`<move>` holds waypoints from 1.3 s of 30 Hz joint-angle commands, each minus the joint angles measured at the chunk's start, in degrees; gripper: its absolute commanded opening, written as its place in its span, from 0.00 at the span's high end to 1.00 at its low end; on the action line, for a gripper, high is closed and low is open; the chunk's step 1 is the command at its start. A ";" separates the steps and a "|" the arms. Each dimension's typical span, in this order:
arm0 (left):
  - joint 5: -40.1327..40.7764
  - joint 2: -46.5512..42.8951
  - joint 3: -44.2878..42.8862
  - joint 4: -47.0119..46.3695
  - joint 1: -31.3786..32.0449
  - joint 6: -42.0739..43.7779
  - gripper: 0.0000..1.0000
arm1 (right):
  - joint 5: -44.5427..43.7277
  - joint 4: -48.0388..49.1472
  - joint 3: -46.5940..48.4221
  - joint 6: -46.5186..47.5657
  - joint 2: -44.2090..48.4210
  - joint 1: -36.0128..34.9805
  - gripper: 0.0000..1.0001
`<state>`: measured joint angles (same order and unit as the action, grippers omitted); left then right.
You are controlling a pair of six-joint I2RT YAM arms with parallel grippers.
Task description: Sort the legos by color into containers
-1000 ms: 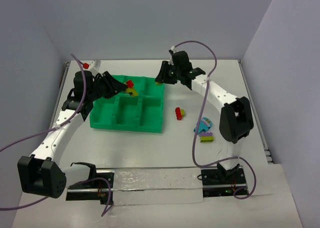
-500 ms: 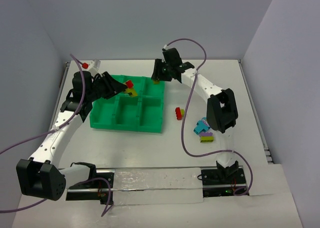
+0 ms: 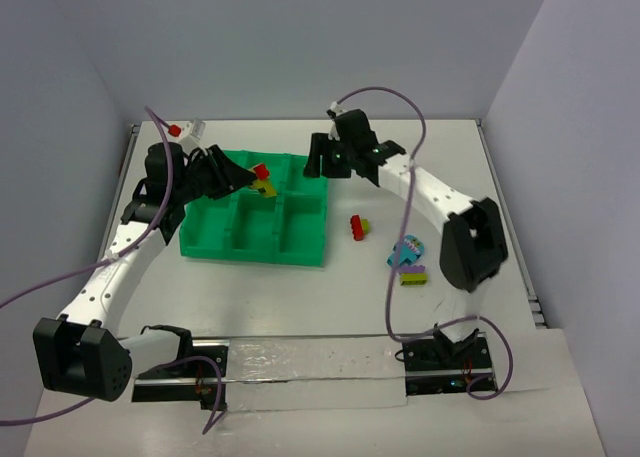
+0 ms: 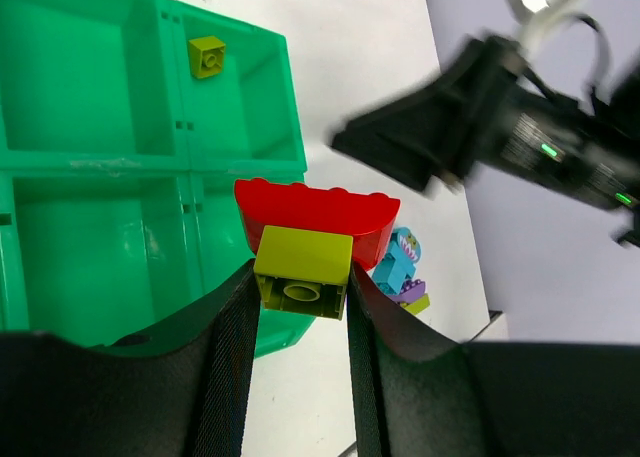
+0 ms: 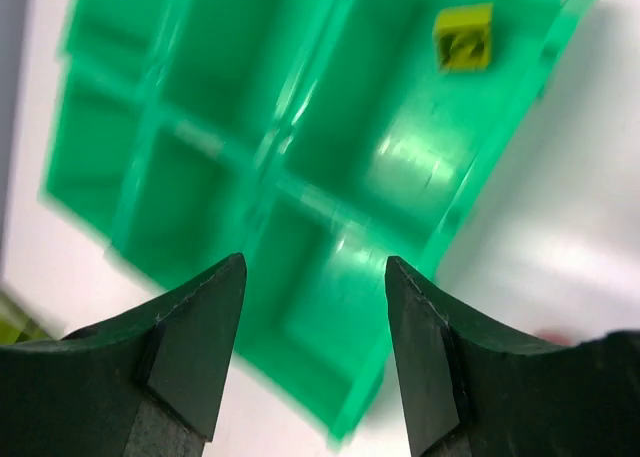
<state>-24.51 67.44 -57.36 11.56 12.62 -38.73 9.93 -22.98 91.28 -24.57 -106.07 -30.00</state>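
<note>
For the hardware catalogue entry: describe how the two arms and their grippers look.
Both the left arm and right arm have white links, bulky black joints and a looping lilac cable. The left gripper and right gripper are black, with flat matte fingers.

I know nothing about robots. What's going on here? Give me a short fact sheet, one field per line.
Left tool: shut on a red and yellow-green lego piece, held over the tray
Right tool: open, holding nothing, over the tray
In tray: one yellow-green brick, in a corner compartment
Loose on table: red brick; cyan, purple and yellow-green cluster
</note>
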 commanded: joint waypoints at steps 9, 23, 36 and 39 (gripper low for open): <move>-19.19 2.45 -0.36 -16.65 -1.40 -3.58 1.00 | 27.82 20.19 -24.41 1.12 26.51 0.91 0.33; -30.07 10.74 -9.17 -23.56 -4.45 -8.82 1.00 | 31.39 14.42 -19.44 -1.39 27.98 1.02 0.27; -36.47 19.50 -18.79 -28.64 -4.89 -15.85 1.00 | 35.13 16.21 -12.80 -5.25 21.83 1.41 0.23; -38.17 20.68 -19.64 -29.41 -4.98 -17.62 1.00 | 34.81 16.55 -11.72 -5.09 21.16 1.38 0.22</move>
<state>-59.13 87.47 -73.19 -14.02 8.08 -53.94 43.38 -8.54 76.19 -29.18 -84.29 -28.97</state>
